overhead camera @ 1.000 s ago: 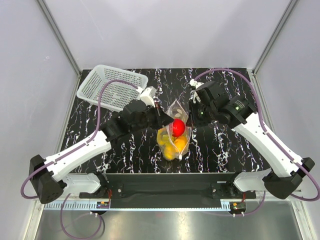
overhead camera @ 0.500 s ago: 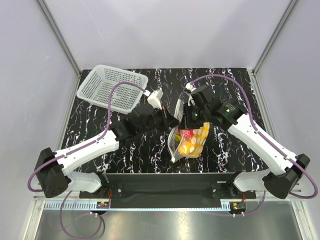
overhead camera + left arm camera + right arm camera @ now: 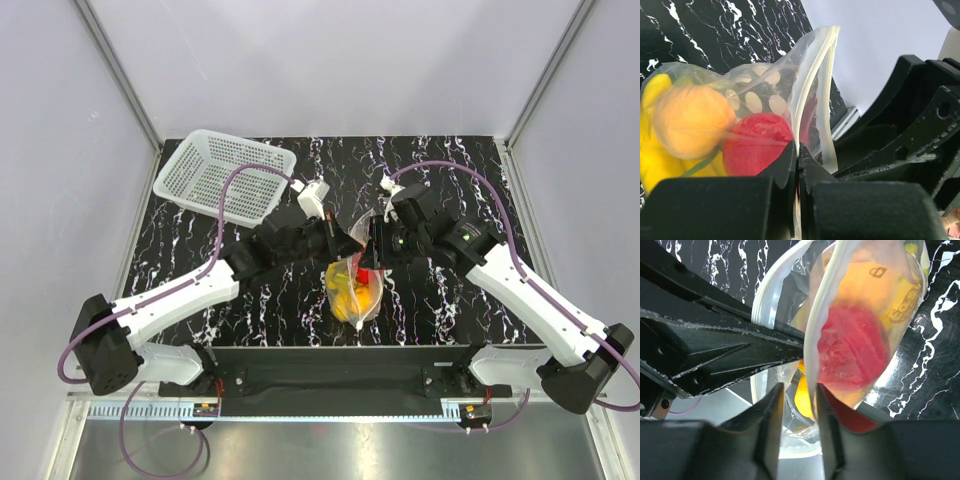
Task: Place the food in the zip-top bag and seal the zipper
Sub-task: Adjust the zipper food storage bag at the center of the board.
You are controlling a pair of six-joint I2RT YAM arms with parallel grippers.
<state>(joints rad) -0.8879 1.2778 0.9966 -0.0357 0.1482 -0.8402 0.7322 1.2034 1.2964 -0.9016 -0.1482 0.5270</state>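
The right gripper (image 3: 800, 435) has just let go. Its jaws now stand apart, with the zipper (image 3: 810, 355) running loose between them. The left gripper (image 3: 798, 165) stays clamped on the mouth edge of the bag (image 3: 352, 290), which hangs over the middle of the table (image 3: 450, 190) with the red fruit (image 3: 852, 350) and the rest inside. The two strips still gape, so I judge the sealing isn't finished.

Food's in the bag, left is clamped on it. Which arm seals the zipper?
Right, likely. The right fingers stand open with the zipper running into their gap, ready to pinch. The left fingers are shut on the zip-top bag mouth, anchoring it.
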